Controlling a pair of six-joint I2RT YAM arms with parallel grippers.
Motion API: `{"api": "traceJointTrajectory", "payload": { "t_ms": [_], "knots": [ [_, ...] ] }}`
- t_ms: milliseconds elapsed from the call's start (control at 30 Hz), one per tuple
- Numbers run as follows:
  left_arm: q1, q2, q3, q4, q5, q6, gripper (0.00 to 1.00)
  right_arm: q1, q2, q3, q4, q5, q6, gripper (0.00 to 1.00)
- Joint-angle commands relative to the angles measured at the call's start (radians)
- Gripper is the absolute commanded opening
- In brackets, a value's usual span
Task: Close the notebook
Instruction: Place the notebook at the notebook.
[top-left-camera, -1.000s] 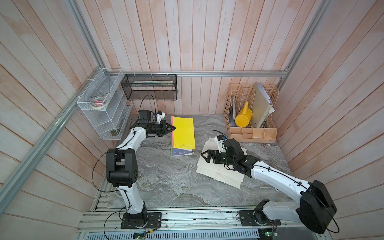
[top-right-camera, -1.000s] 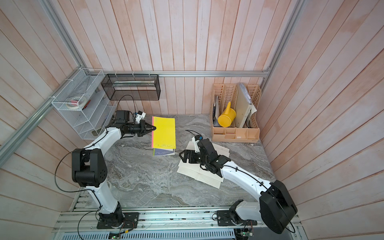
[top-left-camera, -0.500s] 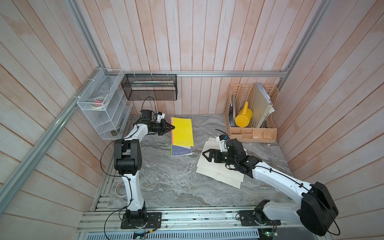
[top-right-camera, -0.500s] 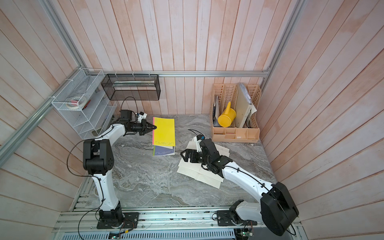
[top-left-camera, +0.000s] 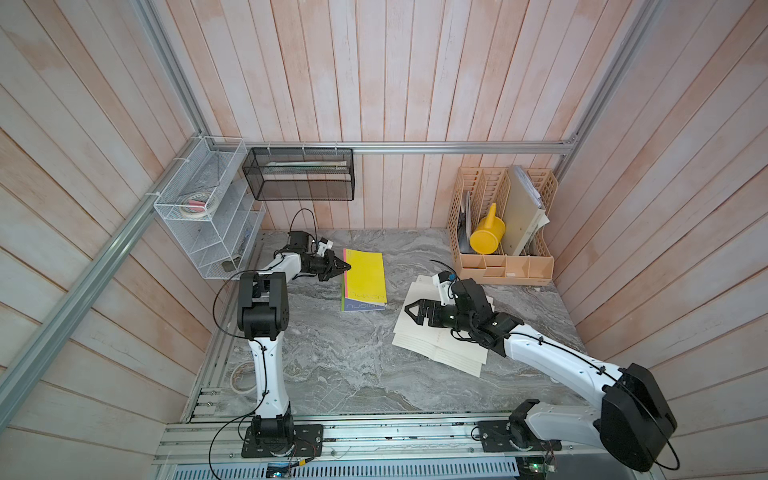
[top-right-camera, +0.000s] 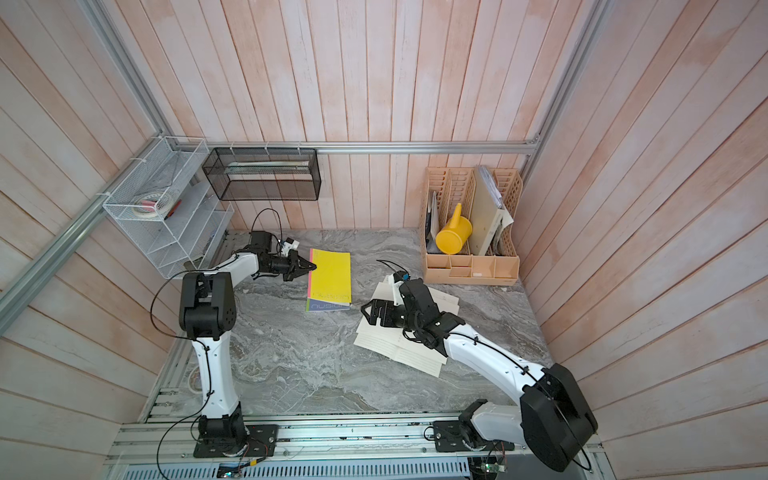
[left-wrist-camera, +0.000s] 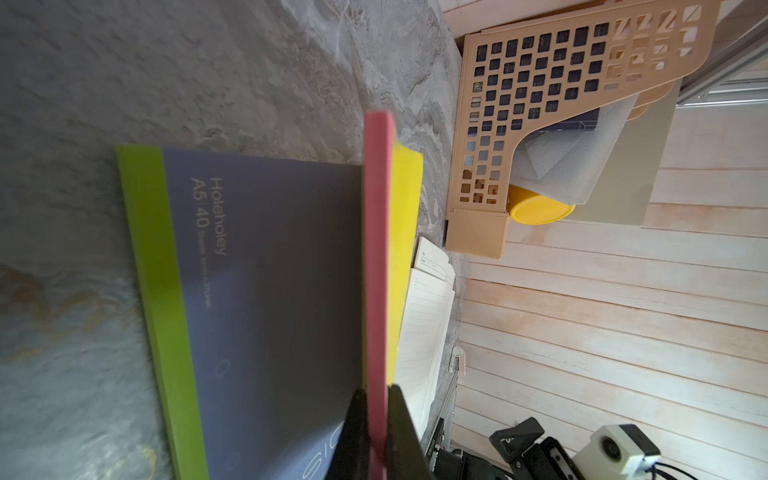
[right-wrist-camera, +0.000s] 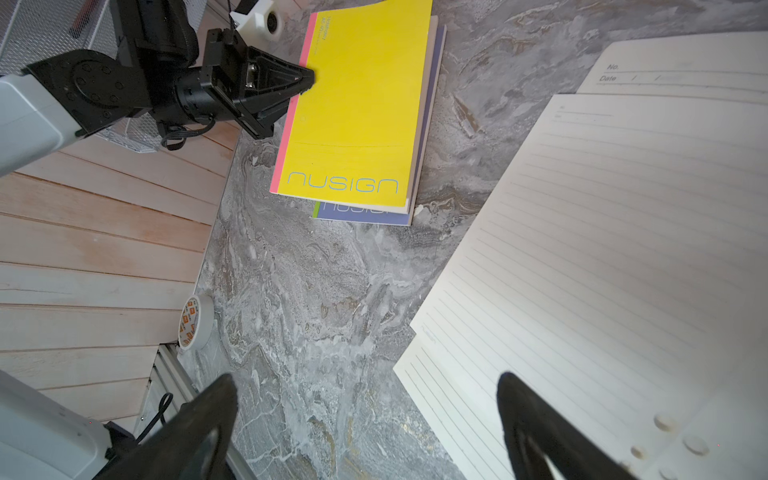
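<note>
Pinching the notebook (top-left-camera: 366, 276) by its pink edge — the left gripper (top-left-camera: 347, 267).

The yellow notebook (right-wrist-camera: 357, 104) reads "nusign" in pale blue near one short edge of its cover. The blue-grey notebook (left-wrist-camera: 266, 270) under it shows "Holeholey" and "A5 40", with a smaller line too fine to read, and a half-covered "nusign". A loose lined sheet (right-wrist-camera: 685, 54) is headed "No." and "Date / /". Orange marks on the tape roll (right-wrist-camera: 193, 326) cannot be read.
</note>
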Motion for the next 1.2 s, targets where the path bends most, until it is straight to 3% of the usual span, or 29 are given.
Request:
{"api": "traceJointTrajectory", "payload": {
  "t_ms": [0,400,933,1000,1167],
  "knots": [
    [0.002,0.023,0.043,-0.037,-0.007,0.054,0.0,-0.003,0.007,-0.019,0.017,-0.017,0.006,0.98],
    [0.002,0.092,0.108,-0.144,-0.026,0.146,0.0,-0.003,-0.001,-0.04,0.024,-0.017,0.011,0.98],
    [0.002,0.1,0.109,-0.161,-0.064,0.158,0.0,-0.004,-0.013,-0.071,0.028,-0.02,0.017,0.98],
    [0.002,0.101,0.108,-0.163,-0.076,0.156,0.08,-0.004,-0.017,-0.075,0.025,-0.02,0.017,0.98],
    [0.004,0.107,0.107,-0.163,-0.082,0.156,0.1,-0.004,-0.022,-0.084,0.027,-0.021,0.021,0.98]
  ]
}}
